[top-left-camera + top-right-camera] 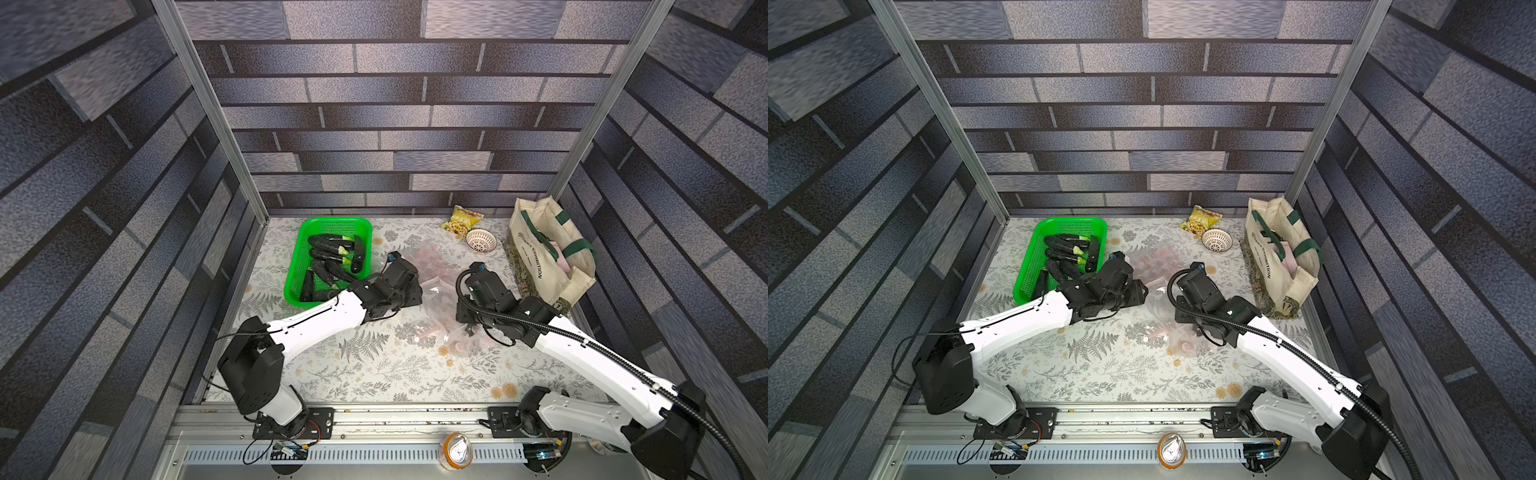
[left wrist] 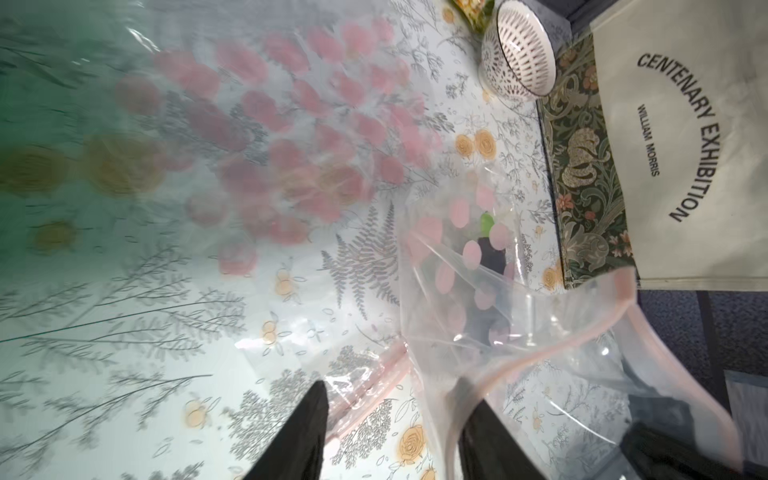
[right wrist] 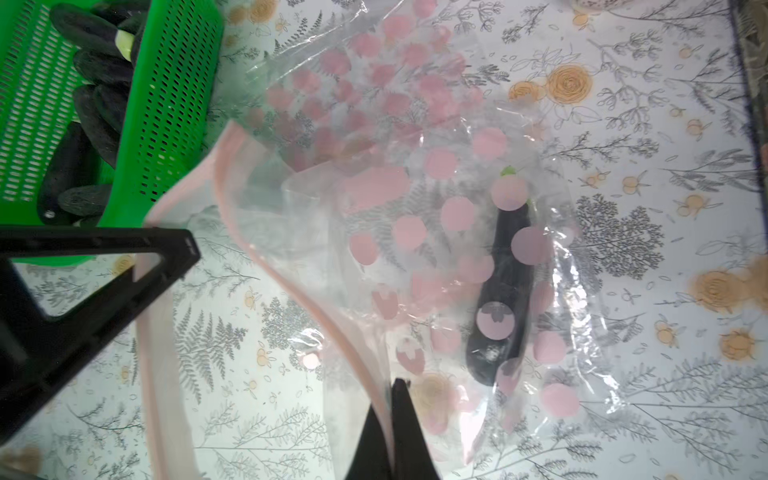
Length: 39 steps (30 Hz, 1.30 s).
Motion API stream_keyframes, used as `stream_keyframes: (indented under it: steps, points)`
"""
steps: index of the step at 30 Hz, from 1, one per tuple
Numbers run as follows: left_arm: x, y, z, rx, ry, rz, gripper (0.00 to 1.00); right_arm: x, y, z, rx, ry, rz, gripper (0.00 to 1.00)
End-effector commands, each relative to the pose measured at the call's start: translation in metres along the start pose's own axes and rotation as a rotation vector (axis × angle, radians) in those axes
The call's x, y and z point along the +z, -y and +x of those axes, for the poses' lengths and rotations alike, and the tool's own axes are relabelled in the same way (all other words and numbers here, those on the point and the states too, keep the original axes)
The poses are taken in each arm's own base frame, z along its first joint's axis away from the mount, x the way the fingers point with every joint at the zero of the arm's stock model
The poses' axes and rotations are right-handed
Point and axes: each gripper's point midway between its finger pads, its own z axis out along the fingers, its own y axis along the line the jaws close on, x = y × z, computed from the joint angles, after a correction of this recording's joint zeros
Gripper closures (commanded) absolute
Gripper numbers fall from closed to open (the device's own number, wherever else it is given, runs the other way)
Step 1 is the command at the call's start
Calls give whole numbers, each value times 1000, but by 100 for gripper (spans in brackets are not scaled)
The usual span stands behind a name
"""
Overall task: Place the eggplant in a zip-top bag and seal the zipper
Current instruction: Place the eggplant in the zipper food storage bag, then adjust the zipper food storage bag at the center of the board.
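Note:
A dark eggplant [image 3: 503, 286] with a green stem lies inside a clear zip-top bag [image 3: 415, 216] printed with pink dots; the left wrist view shows this eggplant [image 2: 492, 249] through the film. The bag's mouth gapes, and its pink zipper strip [image 3: 316, 299] curves between the arms. My right gripper [image 3: 390, 399] is shut on that strip. My left gripper [image 2: 397, 395] is open, and one fingertip [image 2: 478, 419] sits behind the bag's rim. In both top views the bag [image 1: 436, 291] [image 1: 1158, 299] lies between the left gripper [image 1: 409, 286] and the right gripper [image 1: 465, 320].
A green basket [image 1: 299, 257] with several more eggplants stands at the back left. A cream tote bag [image 1: 544, 253], a small patterned bowl [image 1: 481, 241] and a yellow snack packet [image 1: 461, 218] are at the back right. More pink-dotted plastic [image 3: 353, 83] lies behind the bag.

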Motion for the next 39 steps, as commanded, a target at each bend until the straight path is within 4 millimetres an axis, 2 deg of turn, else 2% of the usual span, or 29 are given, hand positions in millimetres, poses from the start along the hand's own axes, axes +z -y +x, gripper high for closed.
stream_keyframes:
  steps: [1, 4, 8, 11, 12, 13, 17, 22, 25, 28, 30, 32, 36, 39]
  points:
    - [-45, -41, -32, -20, 95, -96, 45, 5, -19, -11, 39, 43, -87, 100]
    - [-62, -92, -50, -89, 81, -211, 42, 10, -22, -8, 42, 28, -102, 100]
    - [-76, -161, -66, -147, 42, -373, 44, 14, -26, -6, 44, 21, -123, 100]
    - [-77, -175, -74, -155, 42, -363, 44, 16, -24, -4, 43, 20, -117, 100]
    - [-76, -174, -76, -157, 39, -335, 43, 16, -25, -5, 42, 21, -121, 100]
    - [-74, -168, -78, -146, 41, -294, 42, 16, -27, -6, 41, 22, -127, 100]
    - [-60, -116, -76, -90, -6, -9, 42, 19, -42, -12, 52, 26, -189, 100]
    - [-47, -72, -51, 9, -117, 85, 43, 22, -61, -25, 95, 34, -251, 100]
    - [-38, -50, -35, 37, -167, 116, 51, 18, -64, -36, 109, 60, -253, 100]
    - [-35, -28, -26, 57, -184, 147, 68, 10, -67, -44, 95, 78, -253, 100]
    - [-34, -8, -23, 64, -175, 196, 74, 4, -64, -47, 84, 88, -240, 100]
    - [-34, 13, -22, 75, -153, 235, 77, -6, -58, -50, 58, 97, -206, 100]
    - [-30, 57, -22, 96, -83, 315, 81, -48, -35, -65, -18, 157, -97, 100]
    - [-18, 92, -20, 99, -30, 391, 81, -83, -10, -70, -75, 186, 6, 100]
